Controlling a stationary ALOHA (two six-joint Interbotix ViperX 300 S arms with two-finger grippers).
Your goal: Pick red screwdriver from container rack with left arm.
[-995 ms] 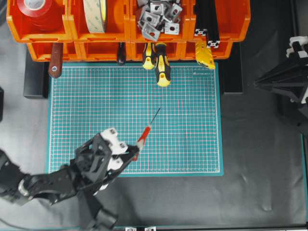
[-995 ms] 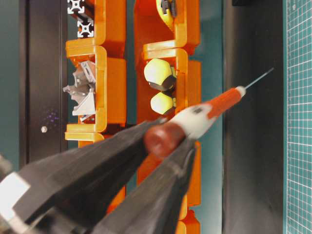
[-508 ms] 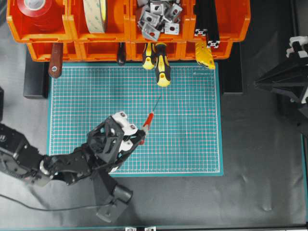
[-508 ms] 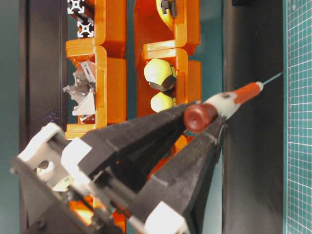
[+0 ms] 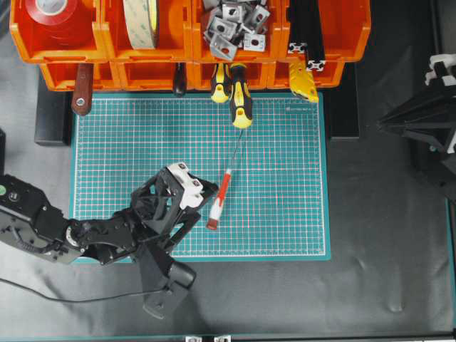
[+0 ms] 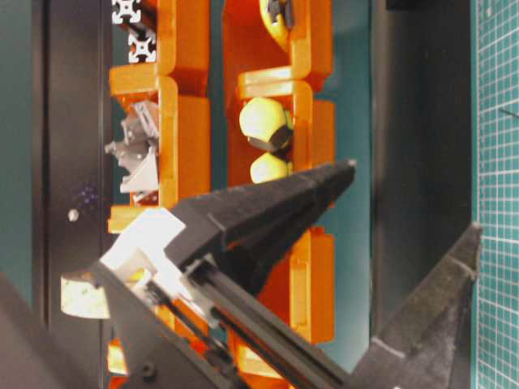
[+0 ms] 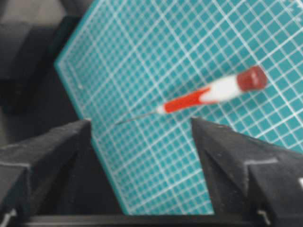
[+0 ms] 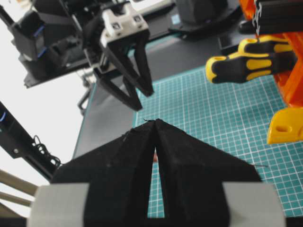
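The left gripper [image 5: 203, 206], spread wide, hovers beside the slim red screwdriver [image 5: 221, 197], white-banded, lying on the green mat [image 5: 285, 178].

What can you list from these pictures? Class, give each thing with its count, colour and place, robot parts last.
red screwdriver: 1, red and white, lying free on the mat
green mat: 1, green, table centre
container rack: 1, orange, behind the mat
yellow-and-black screwdrivers: 2, lower bins, handles over the mat
tape rolls: 2, red and cream, upper bins
metal brackets: several, grey, upper bin
left gripper: 1, black, open beside the screwdriver
right gripper: 1, black, shut
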